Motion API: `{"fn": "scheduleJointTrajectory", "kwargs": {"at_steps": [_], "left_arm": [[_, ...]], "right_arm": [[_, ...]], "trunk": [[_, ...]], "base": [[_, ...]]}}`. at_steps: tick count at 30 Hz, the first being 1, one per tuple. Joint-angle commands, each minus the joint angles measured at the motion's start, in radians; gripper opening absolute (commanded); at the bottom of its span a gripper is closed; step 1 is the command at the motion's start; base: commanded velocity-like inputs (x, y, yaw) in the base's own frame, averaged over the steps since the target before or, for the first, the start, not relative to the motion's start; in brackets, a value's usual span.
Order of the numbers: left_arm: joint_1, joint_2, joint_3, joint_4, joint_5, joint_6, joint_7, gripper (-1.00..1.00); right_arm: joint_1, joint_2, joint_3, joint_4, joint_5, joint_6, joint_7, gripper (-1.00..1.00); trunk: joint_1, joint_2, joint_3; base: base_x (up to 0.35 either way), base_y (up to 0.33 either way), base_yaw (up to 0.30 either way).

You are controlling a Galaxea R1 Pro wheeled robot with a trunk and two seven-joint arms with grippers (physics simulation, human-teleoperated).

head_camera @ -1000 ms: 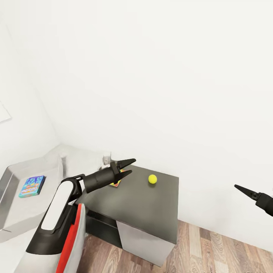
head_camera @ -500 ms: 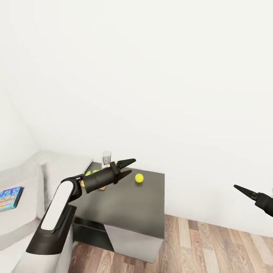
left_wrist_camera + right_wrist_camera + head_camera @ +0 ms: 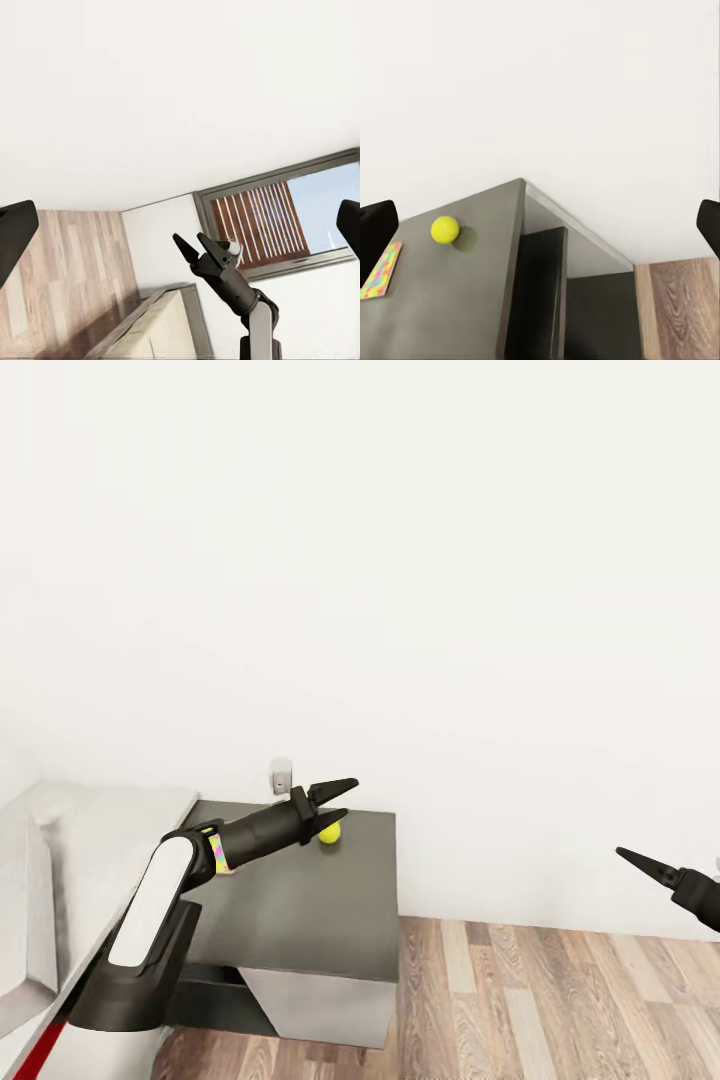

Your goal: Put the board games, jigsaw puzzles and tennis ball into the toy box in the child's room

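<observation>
Both your left gripper (image 3: 334, 806) and right gripper (image 3: 193, 248) hang open and empty; nudging the tennis ball (image 3: 330, 833) risks rolling it off the table (image 3: 300, 900).

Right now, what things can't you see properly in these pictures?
- Tennis ball, head view: the left gripper covers part of it.
- Jigsaw puzzle, head view: mostly behind the left arm; in the right wrist view a dark finger hides one corner.
- Right gripper, head view: its arm is cut off by the picture edge.
- Small white part on the left gripper's wrist: too small to identify.
</observation>
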Motion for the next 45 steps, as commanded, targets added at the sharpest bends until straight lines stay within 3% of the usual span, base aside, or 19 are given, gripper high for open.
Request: {"fn": "scheduleJointTrajectory", "kwargs": {"at_steps": [1,15,30,37,45], "left_arm": [[-0.001,0.000,0.001,-0.001,0.010,0.003,0.009,1.00],[-0.001,0.001,0.001,-0.001,0.010,0.003,0.009,1.00],[-0.002,0.001,0.001,0.001,0.009,0.003,0.009,1.00],[-0.002,0.001,0.001,0.001,0.009,0.003,0.009,1.00],[-0.002,0.001,0.001,0.001,0.009,0.003,0.009,1.00]], "right_arm": [[-0.001,0.000,-0.001,0.000,0.005,0.004,0.007,1.00],[-0.001,0.005,0.002,0.000,0.005,0.003,0.006,1.00],[-0.001,0.004,0.052,0.000,0.005,0.001,0.005,1.00],[0.004,0.010,0.056,0.009,0.006,-0.008,0.004,1.00],[0.022,0.015,0.058,0.018,0.006,-0.070,0.006,1.00]], "trunk": [[0.001,-0.002,-0.002],[0.001,-0.002,-0.002],[0.001,-0.002,-0.002],[0.001,-0.002,-0.003],[0.001,-0.002,-0.003]], "base": [[0.000,0.000,-0.283],[0.000,0.000,-0.284],[0.000,0.000,-0.278],[0.000,0.000,-0.134],[0.000,0.000,-0.047]]}}
